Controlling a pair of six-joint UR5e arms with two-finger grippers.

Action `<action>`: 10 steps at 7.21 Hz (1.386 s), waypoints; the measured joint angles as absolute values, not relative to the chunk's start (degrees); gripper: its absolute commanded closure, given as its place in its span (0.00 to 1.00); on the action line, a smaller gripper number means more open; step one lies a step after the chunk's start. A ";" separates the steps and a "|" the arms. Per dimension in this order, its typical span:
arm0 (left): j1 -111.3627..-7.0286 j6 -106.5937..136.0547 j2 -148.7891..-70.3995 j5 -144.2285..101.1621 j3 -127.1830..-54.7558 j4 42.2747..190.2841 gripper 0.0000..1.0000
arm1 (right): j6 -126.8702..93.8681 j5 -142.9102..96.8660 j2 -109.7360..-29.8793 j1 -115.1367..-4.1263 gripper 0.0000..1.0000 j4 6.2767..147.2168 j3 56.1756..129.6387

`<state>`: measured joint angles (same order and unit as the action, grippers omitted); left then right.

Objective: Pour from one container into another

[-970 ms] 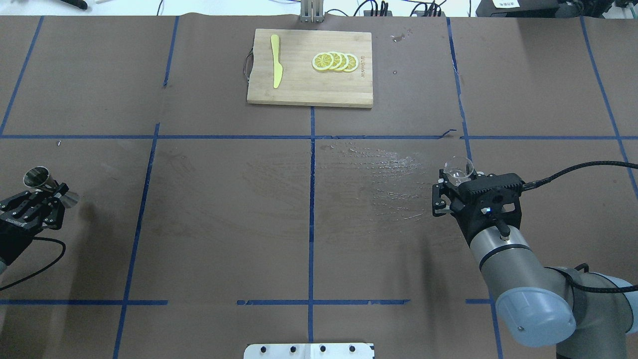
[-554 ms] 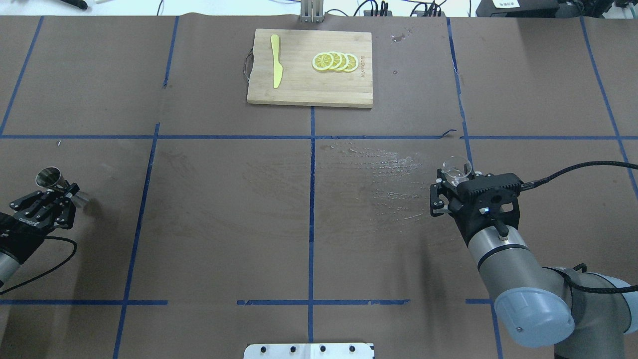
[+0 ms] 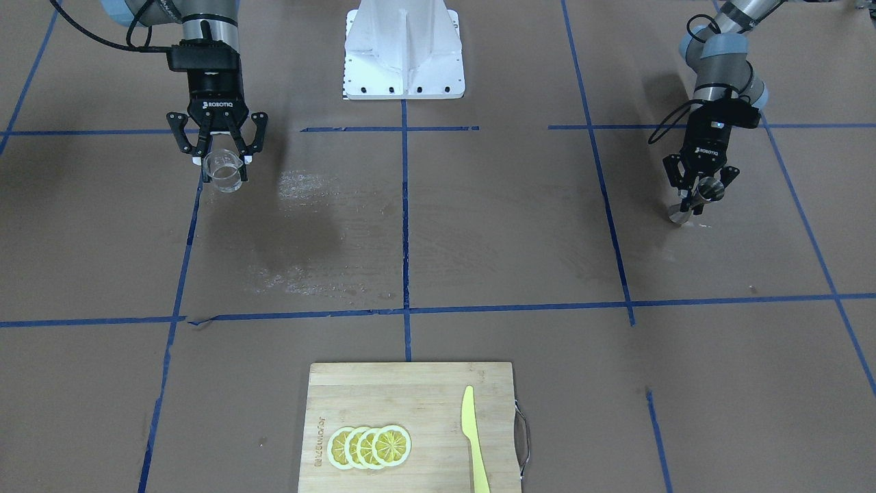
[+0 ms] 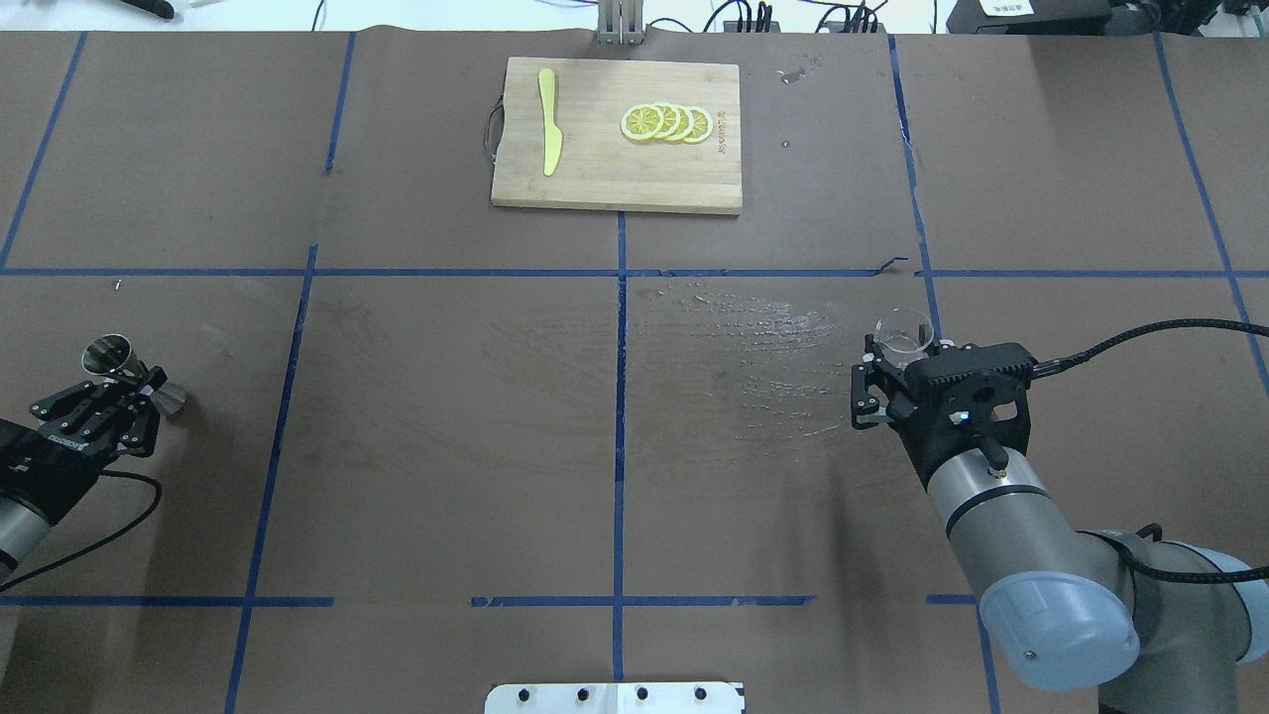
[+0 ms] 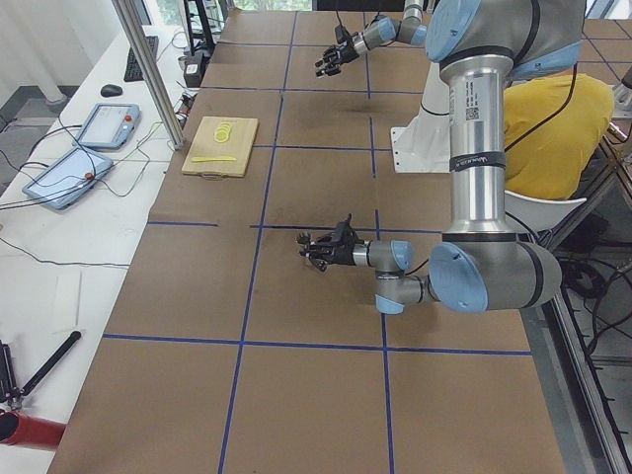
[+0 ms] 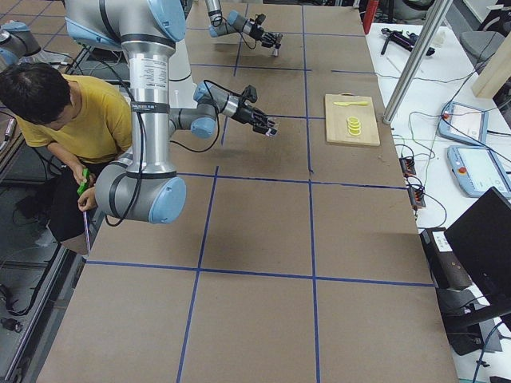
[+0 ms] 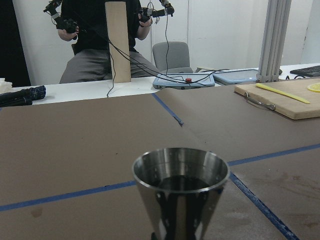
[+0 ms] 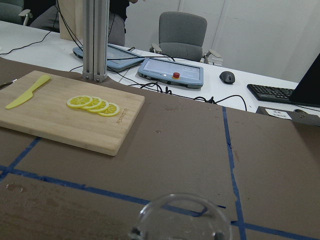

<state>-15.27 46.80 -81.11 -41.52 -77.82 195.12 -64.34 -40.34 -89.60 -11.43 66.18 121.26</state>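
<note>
Since 1 s ago, left gripper [image 4: 142, 383] w/ jigger [image 4: 107, 354] is shifted inward from the table's left edge. Right gripper [image 4: 903, 349] w/ beaker [image 4: 903, 331] is nudged slightly toward ctr.

Overhead: jigger is clamped at its waist btwn the left fingers, near the left edge. Beaker is pinched by the right fingers, just beside a blue tape line [image 4: 924, 268]. The two are well apart, w/ bare brown table [image 4: 446, 426] btwn them. A wet patch [image 4: 763, 327] is seen left of the beaker. Cutting board [image 4: 615, 183] w/ knife [image 4: 548, 124] and lemon slices [image 4: 666, 122] is set at the far edge, ctr.

Front view: beaker's clear wall is shown whole below the fingers, mouth up; jigger appears tilted.

Side views: both wrists are shown low over the table. A person [image 6: 88, 112] in yellow is seated behind the robot.

Left wrist: jigger's open rim is seen close; contents cannot be told. An operator [image 7: 95, 60] and white desk [image 7: 75, 92] are seen beyond.

Right wrist: only the beaker's rim is caught, at the bottom edge. Tablets [image 8: 171, 71], chair [image 8: 182, 31] and keyboard [image 8: 272, 92] are seen behind.
</note>
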 measured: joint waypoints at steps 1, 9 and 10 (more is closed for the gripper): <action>-15.24 46.85 -81.12 -41.63 -77.79 195.13 0.88 | -64.34 -40.34 -89.42 -11.43 0.96 66.18 121.27; -15.17 46.94 -81.12 -42.91 -77.87 195.20 0.78 | -64.34 -40.34 -88.49 -11.43 0.96 66.18 121.28; -15.14 46.94 -81.12 -42.95 -77.87 195.20 0.76 | -64.34 -40.34 -88.27 -11.43 0.96 66.18 121.26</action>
<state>-15.14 46.94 -81.12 -42.95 -77.87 195.20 -64.34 -40.34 -88.27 -11.43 66.18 121.26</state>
